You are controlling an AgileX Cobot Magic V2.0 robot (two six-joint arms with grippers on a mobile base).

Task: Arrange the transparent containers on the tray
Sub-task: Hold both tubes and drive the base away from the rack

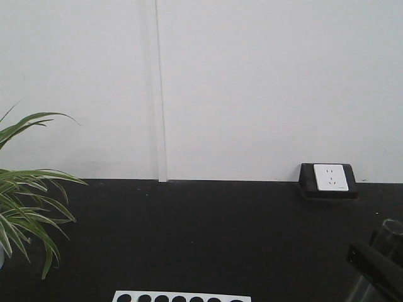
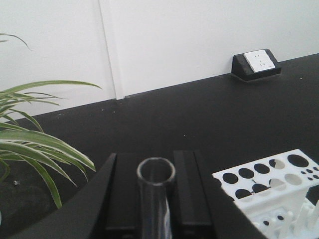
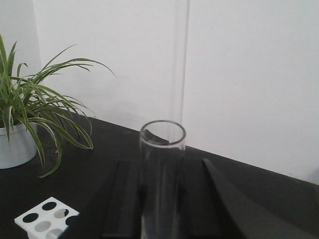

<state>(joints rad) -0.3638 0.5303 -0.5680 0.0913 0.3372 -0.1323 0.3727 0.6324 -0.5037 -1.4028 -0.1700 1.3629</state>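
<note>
Left gripper (image 2: 155,167) held above black tabletop (image 2: 199,119), jaws clenched on left glass tube (image 2: 151,209), open rim level with fingertips, white rack (image 2: 269,184) low to the right, right gripper (image 3: 162,194) likewise aloft, grasping right glass tube (image 3: 162,149), rim projecting past fingers, plant (image 3: 45,109) beyond.

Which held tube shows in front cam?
The tube in the right gripper, lower-right edge there; the one in the left gripper shows only in its wrist view.

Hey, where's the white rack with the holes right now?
The rack sits on the black table at the front view's bottom edge, right of the plant; the left wrist view shows it lower right.
</note>
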